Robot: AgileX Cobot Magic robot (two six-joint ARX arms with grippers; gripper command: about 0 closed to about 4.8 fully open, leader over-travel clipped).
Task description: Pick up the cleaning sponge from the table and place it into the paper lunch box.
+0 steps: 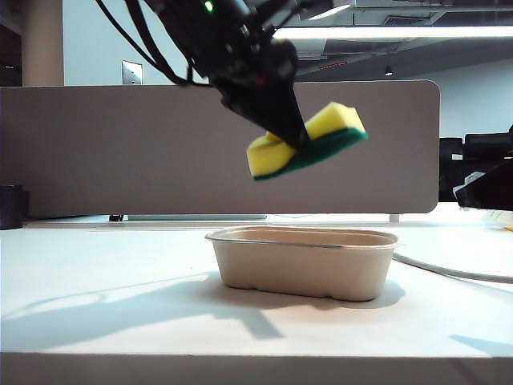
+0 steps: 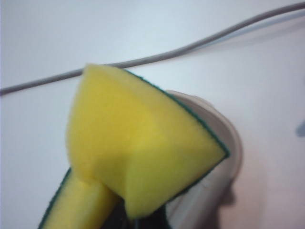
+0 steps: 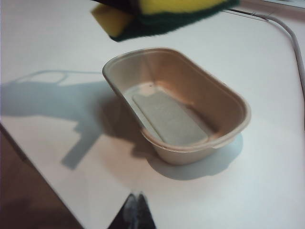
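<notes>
Left gripper (image 1: pixel 298 138) up in air, jaws clamped on yellow foam sponge w/ dark green scouring face (image 1: pixel 309 141), tilted, above beige moulded-fibre oblong lunch box (image 1: pixel 303 261), clear of rim. Box on white surface (image 1: pixel 104 281), open room all round. Right gripper (image 3: pixel 136 202) off to right, jaws closed, empty.

left arm (image 1: pixel 232 48): black housing, glossy | green light (image 1: pixel 209 6) near top | black cables (image 1: pixel 140 40) looping off it | left tool (image 1: pixel 292 132): black, tapering wedge | right tool (image 3: pixel 136 210): dark fingertips, pressed together
</notes>
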